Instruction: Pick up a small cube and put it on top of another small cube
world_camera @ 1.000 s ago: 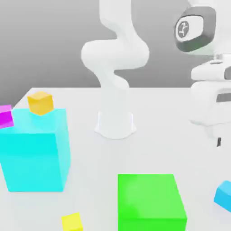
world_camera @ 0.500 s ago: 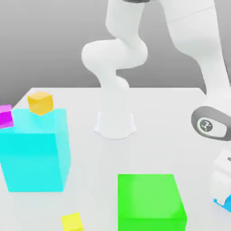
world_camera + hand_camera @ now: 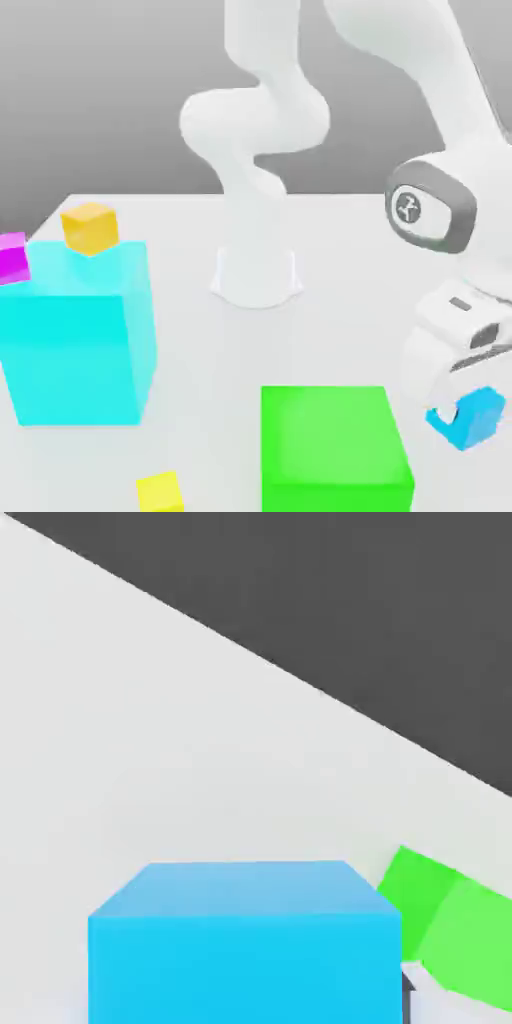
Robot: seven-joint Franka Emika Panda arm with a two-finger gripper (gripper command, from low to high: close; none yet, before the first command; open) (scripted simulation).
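The sky-blue small cube (image 3: 466,426) is now clamped in the end effector (image 3: 470,408), at the exterior view's right, in the lower part of the frame. One second ago it lay on the table (image 3: 215,360) nearer the right edge, with the end effector apart from it; half a second ago the end effector had reached it. The cube now sits farther in from that edge and appears raised off the table, though the height cannot be told. The pick-up is thus judged achieved; the placing remains. The yellow cube (image 3: 160,492) at lower left, the orange cube (image 3: 91,229) on the large cyan block (image 3: 75,350) and the magenta cube (image 3: 13,259) at the left edge have kept their places. Which of these is the intended support cannot be told; the next move presumably calls for carrying the held cube leftward, clear of the large green block (image 3: 335,435).

The held cube is plain, flat-sided and sharp-edged, without visible markings. In the exterior view it is tilted, with one corner downward, and partly covered by the end effector; its faces differ slightly in blue. In the hand view, the paler face (image 3: 248,890) meets the brighter one along a straight edge. The tilt would probably need levelling before release, lest the cube slide off.
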